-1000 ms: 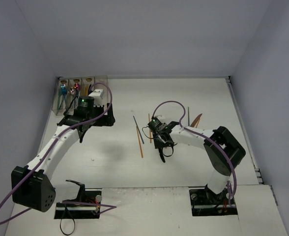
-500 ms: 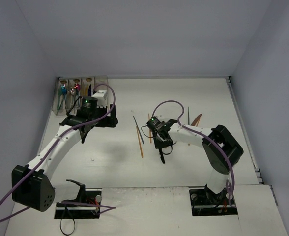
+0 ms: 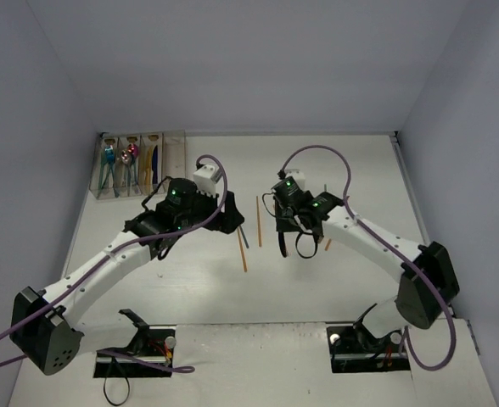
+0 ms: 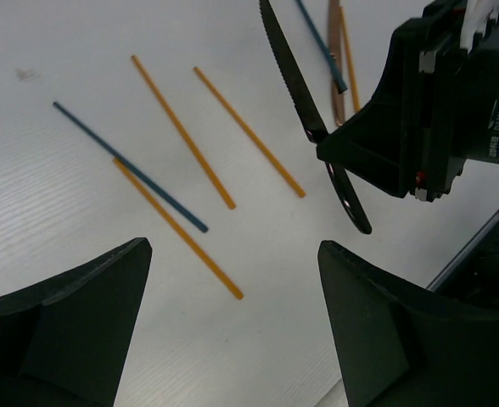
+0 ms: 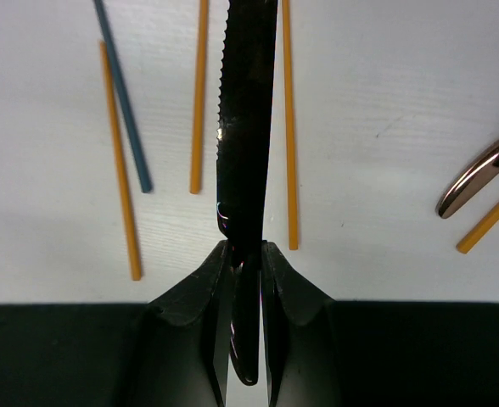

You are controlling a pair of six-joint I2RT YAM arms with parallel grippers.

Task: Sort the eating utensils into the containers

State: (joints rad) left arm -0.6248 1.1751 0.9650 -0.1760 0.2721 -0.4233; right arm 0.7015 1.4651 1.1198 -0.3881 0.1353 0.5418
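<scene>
My right gripper is shut on a black serrated knife, gripped near its handle with the blade pointing away. In the top view the right gripper holds the knife above the table's middle. Three orange sticks and a blue stick lie on the table under it. My left gripper is open with nothing between its fingers, hovering just left of the sticks and facing the knife. The containers stand at the far left, with teal, pink and gold utensils inside.
A copper utensil and another orange stick lie to the right of the held knife. The two grippers are close together over the table's middle. A purple cable loops over each arm.
My left arm has swung from the containers to the right, up to the sticks. My right gripper has risen and moved farther back with the knife, closing a little tighter on it.
</scene>
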